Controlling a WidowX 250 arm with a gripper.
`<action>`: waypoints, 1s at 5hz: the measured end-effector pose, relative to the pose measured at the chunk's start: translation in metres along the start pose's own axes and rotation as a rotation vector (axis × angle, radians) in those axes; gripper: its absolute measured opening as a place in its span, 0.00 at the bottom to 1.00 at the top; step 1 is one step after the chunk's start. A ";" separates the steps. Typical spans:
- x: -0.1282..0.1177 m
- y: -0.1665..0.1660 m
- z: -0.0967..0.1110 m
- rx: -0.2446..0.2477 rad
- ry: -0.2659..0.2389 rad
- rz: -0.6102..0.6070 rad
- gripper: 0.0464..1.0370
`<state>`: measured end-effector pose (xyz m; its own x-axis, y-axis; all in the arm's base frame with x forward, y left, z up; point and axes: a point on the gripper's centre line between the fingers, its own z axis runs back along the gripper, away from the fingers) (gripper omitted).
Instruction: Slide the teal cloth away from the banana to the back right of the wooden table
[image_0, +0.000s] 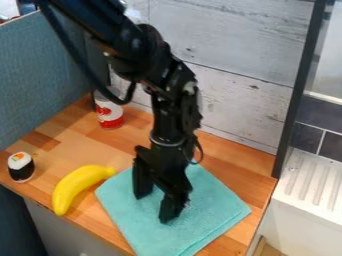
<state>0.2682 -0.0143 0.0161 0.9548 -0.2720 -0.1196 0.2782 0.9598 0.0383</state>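
Under the 2 parted jaws lies a cloth (214, 210).

Arm (137, 45) cut by top edge | 1 cloth (215, 212), partly behind pincer (153, 207)

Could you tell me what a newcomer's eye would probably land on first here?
Probably the black robot arm, slanting down from the upper left, its jaws parted over a turquoise cloth. The bright yellow banana at the cloth's left would likely come next.
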 end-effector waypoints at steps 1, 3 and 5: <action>0.012 -0.002 -0.005 -0.015 0.021 0.000 0.96; 0.048 -0.004 0.000 -0.069 0.009 0.091 0.96; 0.066 -0.006 0.007 -0.068 0.086 0.357 0.96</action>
<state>0.3298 -0.0384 0.0146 0.9774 0.0851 -0.1936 -0.0815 0.9963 0.0267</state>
